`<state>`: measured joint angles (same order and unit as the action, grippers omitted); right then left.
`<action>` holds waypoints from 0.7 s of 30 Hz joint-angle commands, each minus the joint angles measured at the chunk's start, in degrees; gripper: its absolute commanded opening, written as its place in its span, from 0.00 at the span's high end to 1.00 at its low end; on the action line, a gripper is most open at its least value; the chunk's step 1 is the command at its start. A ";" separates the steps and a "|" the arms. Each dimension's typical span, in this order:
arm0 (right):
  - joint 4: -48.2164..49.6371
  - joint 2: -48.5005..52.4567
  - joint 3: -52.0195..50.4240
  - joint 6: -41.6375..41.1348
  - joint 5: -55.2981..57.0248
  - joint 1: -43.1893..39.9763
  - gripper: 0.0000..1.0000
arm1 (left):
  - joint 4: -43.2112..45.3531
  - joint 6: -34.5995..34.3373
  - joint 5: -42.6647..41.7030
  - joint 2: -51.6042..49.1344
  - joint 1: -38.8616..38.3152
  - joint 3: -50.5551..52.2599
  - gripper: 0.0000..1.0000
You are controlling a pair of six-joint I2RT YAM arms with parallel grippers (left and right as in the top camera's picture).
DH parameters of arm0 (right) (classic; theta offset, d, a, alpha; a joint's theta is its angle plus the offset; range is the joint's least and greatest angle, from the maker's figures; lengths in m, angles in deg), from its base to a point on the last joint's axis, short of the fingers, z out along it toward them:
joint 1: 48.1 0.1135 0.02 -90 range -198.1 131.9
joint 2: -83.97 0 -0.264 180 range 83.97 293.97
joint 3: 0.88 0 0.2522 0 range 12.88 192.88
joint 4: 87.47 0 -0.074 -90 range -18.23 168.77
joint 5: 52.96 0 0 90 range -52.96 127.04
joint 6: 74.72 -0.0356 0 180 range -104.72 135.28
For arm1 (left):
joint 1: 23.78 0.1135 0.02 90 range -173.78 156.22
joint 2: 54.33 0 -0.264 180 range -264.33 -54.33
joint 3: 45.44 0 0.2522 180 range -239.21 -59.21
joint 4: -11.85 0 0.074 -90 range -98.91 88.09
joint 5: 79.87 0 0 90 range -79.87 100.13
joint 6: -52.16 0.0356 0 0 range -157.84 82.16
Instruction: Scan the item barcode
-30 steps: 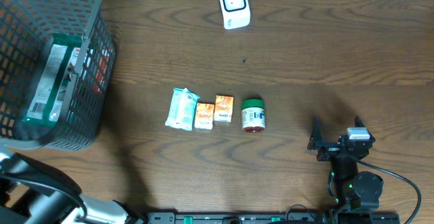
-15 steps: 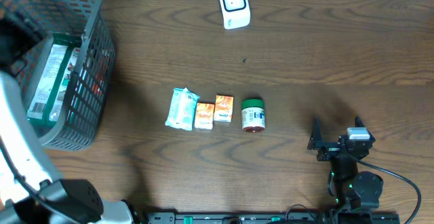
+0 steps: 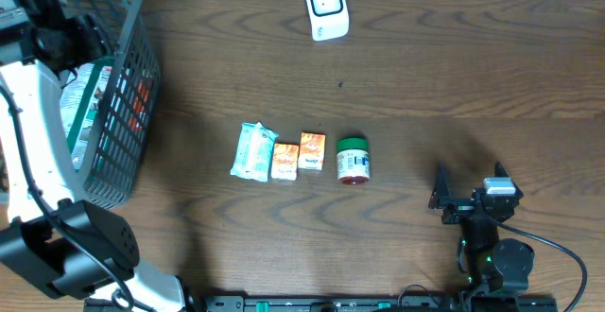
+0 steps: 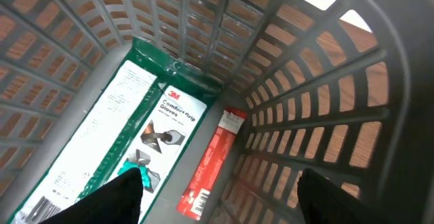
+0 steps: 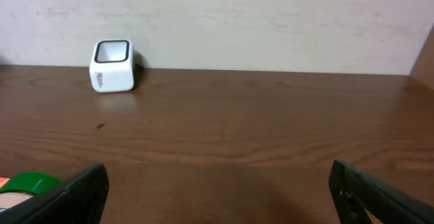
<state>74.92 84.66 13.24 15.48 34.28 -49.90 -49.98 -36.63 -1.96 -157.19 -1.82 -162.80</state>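
My left gripper (image 3: 74, 40) hangs open inside the grey basket (image 3: 128, 113) at the table's left. In the left wrist view its open jaws (image 4: 218, 178) hover above a slim red packet (image 4: 211, 164) with a barcode at its near end. Beside that packet lies a green-and-white glove package (image 4: 129, 125). Neither item is touched. The white scanner (image 3: 326, 8) stands at the table's far edge and shows again as the scanner (image 5: 113, 66) in the right wrist view. My right gripper (image 3: 470, 195) rests open and empty at the front right.
A pale teal packet (image 3: 253, 151), two orange boxes (image 3: 285, 162) (image 3: 312, 151) and a green-lidded jar (image 3: 353, 160) lie in a row mid-table. The basket's lattice walls (image 4: 319, 115) rise close around my left gripper.
My left arm has swung up from the front-left corner and now reaches over the basket with its gripper inside. The right arm has not moved.
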 commanded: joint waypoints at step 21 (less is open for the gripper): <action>-0.24 -0.31 -0.07 -0.37 0.35 0.76 0.01 | 0.85 -1.03 0.44 10.36 -0.55 -9.35 0.25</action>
<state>74.92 84.66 13.24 15.48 34.28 -49.90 -48.02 -36.76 -1.33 -151.14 -1.85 -170.49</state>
